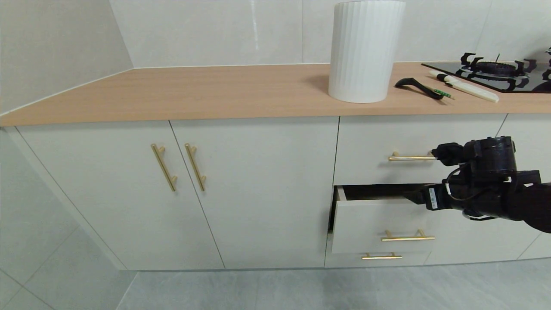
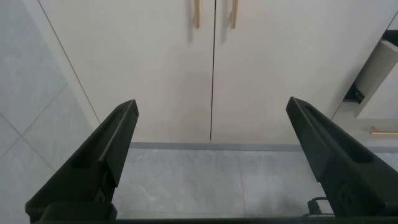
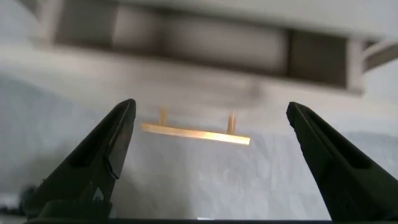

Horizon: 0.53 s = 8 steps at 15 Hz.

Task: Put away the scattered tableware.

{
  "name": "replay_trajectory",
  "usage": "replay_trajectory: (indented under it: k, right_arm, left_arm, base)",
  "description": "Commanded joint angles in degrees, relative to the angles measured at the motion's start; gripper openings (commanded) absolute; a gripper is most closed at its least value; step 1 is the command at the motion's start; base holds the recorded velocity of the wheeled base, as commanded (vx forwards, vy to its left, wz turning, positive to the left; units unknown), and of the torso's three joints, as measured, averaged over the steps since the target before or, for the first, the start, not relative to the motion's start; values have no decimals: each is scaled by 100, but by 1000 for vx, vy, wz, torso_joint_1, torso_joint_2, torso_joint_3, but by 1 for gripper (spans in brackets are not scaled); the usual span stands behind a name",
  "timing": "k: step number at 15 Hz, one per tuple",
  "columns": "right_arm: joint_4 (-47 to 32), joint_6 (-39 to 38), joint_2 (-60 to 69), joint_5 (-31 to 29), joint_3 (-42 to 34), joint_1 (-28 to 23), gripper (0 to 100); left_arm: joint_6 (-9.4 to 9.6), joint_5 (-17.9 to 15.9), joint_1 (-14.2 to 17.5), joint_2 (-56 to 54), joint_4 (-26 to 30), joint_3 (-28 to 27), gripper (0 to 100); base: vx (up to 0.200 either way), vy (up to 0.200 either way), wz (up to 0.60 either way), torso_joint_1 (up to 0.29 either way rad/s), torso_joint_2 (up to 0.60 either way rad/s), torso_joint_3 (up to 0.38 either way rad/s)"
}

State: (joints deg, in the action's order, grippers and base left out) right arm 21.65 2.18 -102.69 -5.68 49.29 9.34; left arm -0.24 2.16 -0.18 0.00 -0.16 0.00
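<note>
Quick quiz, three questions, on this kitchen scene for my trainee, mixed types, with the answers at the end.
1. True or false: the middle drawer is pulled open.
2. The black utensil lies: A) inside the drawer; B) on the countertop, near the white ribbed canister; C) on the floor.
3. Fill in: the fingers of the right pincer stand ____, with nothing between them.

Key: 1 true; 2 B; 3 open.
</note>
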Motion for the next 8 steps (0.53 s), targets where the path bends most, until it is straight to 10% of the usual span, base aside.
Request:
replay_trajectory:
  k: [1,8]
  right_arm:
    - [23,-25,-198,-3,187,15,100]
    - [1043,-42,-1315,-223,310,15,100]
  left_arm:
    - [-2,4,1,9,-2,0,100]
    - [-2,4,1,9,-2,0,100]
  base:
    - [0,0,0,0,0,0]
    - [0,0,0,0,0,0]
